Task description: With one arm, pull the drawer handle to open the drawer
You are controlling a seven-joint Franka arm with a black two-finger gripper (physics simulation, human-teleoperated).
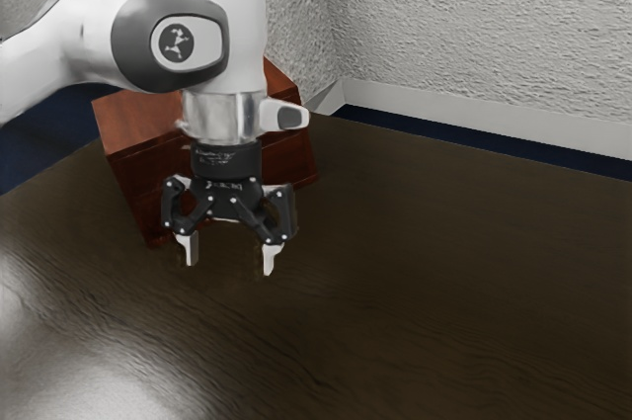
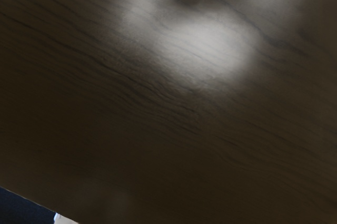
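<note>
Hand [image 1: 228, 258] wide-spread, just before the drawer [image 1: 138, 171]

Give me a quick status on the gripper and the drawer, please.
Gripper open, empty, pointing down above table. Drawer cabinet behind it, not gripped; handle hidden by the arm. No obstacle seen.

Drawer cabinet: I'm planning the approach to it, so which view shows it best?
The exterior view: the red-brown cabinet stands on the table behind the open gripper, partly hidden by the arm. The wrist view faces the table's dark wood.
</note>
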